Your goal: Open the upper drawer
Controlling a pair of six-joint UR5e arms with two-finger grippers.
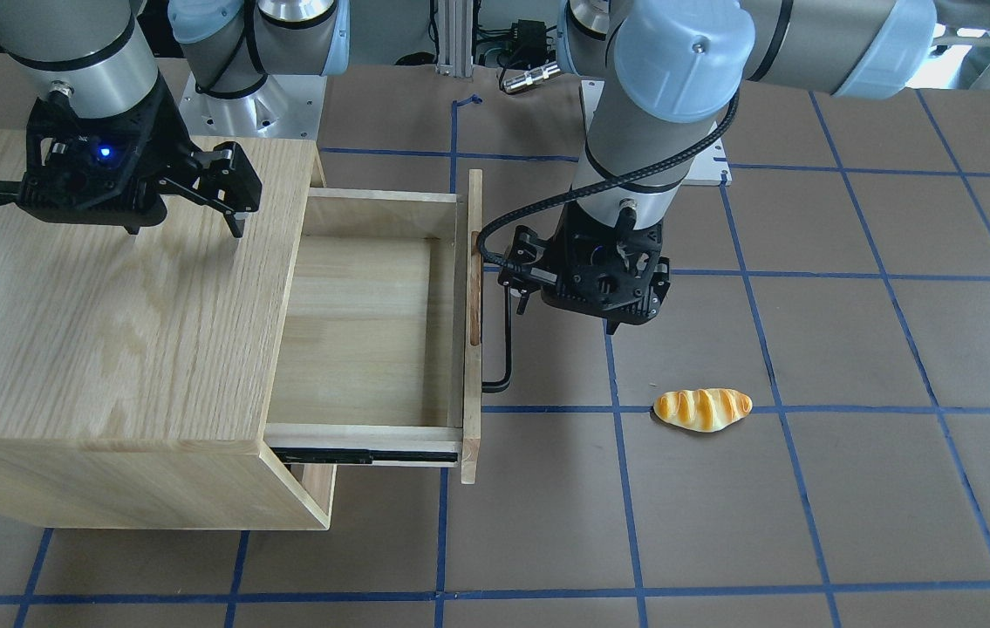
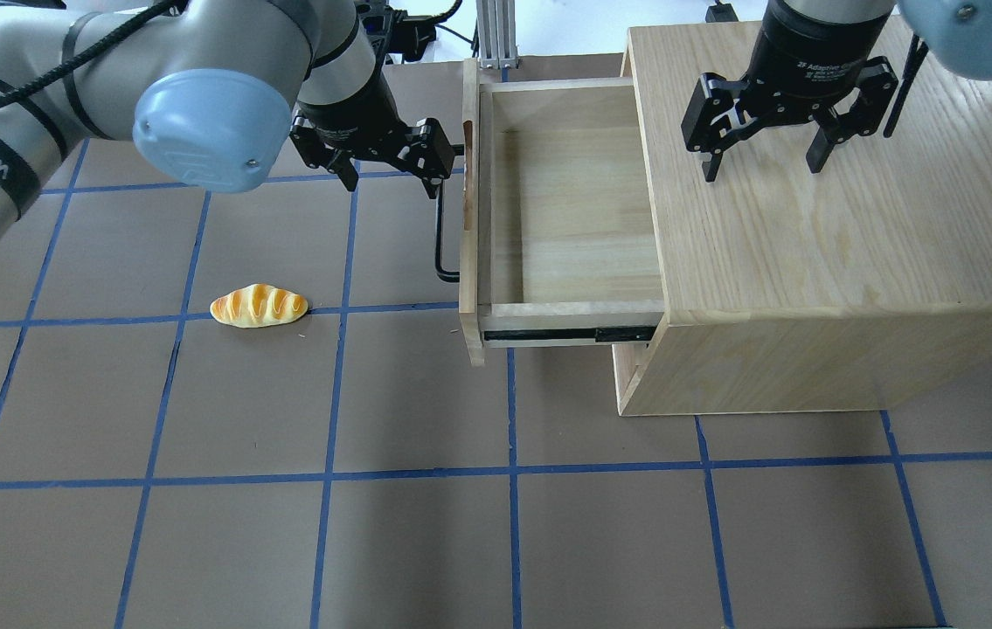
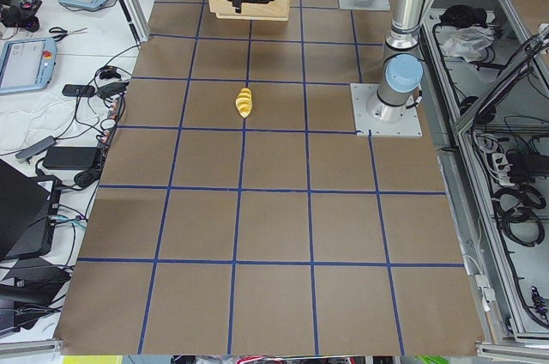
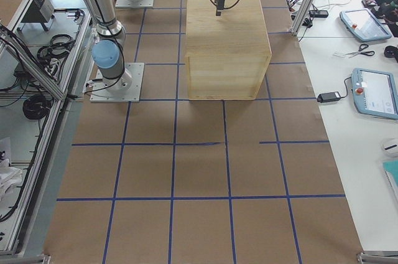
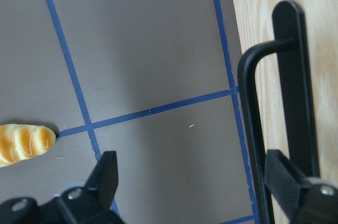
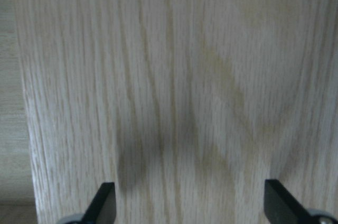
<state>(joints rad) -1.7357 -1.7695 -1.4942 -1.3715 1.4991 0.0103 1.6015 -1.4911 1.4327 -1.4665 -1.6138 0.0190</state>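
Brown tabletop, gridded in blue tape, fills the near ground, where a roll lies on a tape line at left, well apart from the furniture. Beyond it the drawer stands drawn well out of the cabinet toward the left, its black rail bared along the near side. Inside, only the pale wood floor shows; nothing lies in it. The left hand hangs at the far end of the handle with its fingers spread. The wrist view shows the bar running between them, close beside one finger and not clamped; whether it touches cannot be told. That placement suggests the bar has been let go and the hand is moving away. The right hand points down just over the cabinet top, fingers likewise apart, with its shadow close beneath. It is probably there to keep the cabinet from sliding with the pull, though contact with the wood cannot be made out. With the drawer this far out, the opening looks all but complete.
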